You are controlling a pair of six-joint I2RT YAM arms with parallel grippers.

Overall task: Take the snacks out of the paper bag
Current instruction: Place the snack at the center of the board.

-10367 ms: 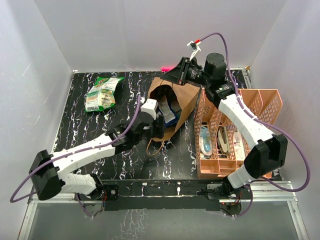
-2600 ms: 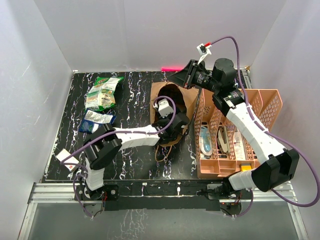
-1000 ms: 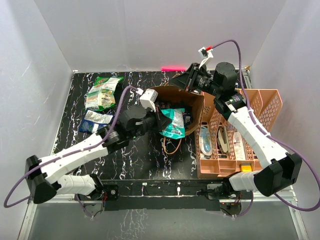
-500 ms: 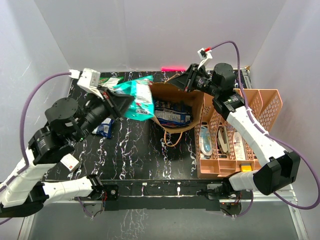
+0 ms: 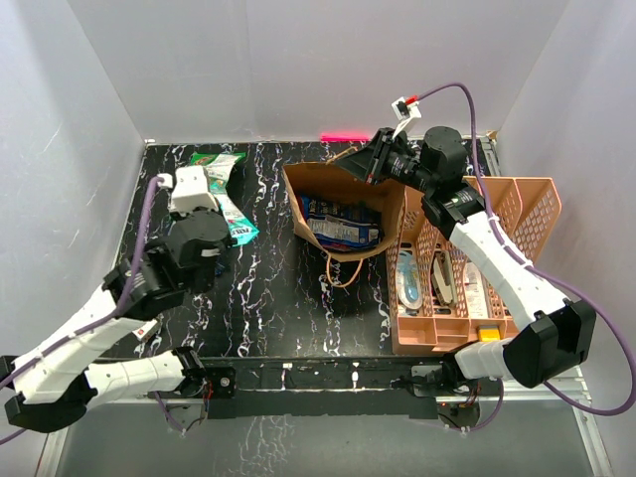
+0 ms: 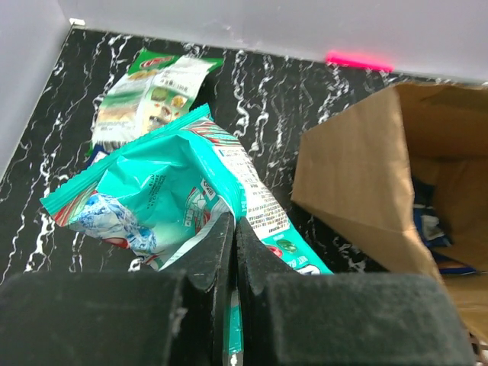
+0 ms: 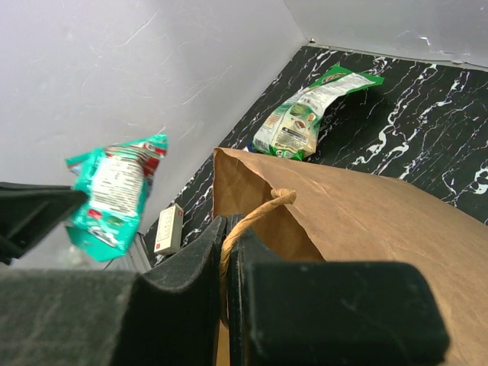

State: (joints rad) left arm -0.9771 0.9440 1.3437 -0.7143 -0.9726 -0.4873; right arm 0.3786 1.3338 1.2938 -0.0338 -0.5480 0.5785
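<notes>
The brown paper bag (image 5: 316, 189) stands open at mid-table with blue snacks (image 5: 338, 225) lying inside. My right gripper (image 5: 371, 165) is shut on the bag's twisted paper handle (image 7: 255, 215) at the far rim, holding the bag (image 7: 358, 213) open. My left gripper (image 6: 234, 230) is shut on a teal snack packet (image 6: 149, 191), which hangs left of the bag (image 6: 366, 168) and shows from above (image 5: 240, 232). A green-white snack packet (image 5: 215, 161) lies on the table at the back left, also visible beyond the teal one (image 6: 152, 84) and past the bag's rim (image 7: 309, 114).
A salmon-pink perforated organiser (image 5: 527, 204) with pale items stands right of the bag. A small white card (image 7: 168, 227) lies on the black marbled table (image 5: 278, 298) near the left arm. White walls close in the back and both sides.
My left arm pulled the teal packet out of the bag, swung it left and lifted it over the table's left part. The right gripper kept hold of the handle.
</notes>
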